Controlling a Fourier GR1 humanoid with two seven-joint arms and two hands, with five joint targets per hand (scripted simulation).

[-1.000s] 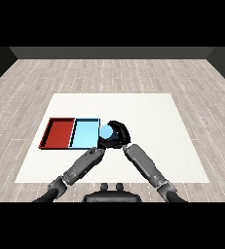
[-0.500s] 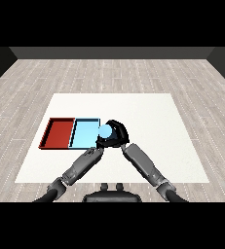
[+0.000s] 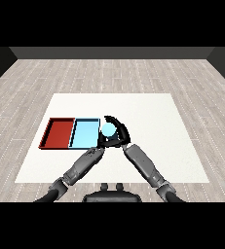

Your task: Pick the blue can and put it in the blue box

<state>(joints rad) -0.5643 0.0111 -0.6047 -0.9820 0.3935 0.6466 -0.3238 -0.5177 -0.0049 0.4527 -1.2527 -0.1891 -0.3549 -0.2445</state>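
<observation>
The blue can (image 3: 107, 129) sits in the right hand (image 3: 118, 133), whose fingers curl round it from above and the right, just off the blue tray's (image 3: 84, 133) 3 o'clock edge. The right forearm slants in from 5 o'clock. The left hand (image 3: 101, 144) lies at the can's 7 o'clock; its fingers cannot be made out. The red tray (image 3: 58, 132) adjoins the blue one on the white tabletop (image 3: 158, 121).
</observation>
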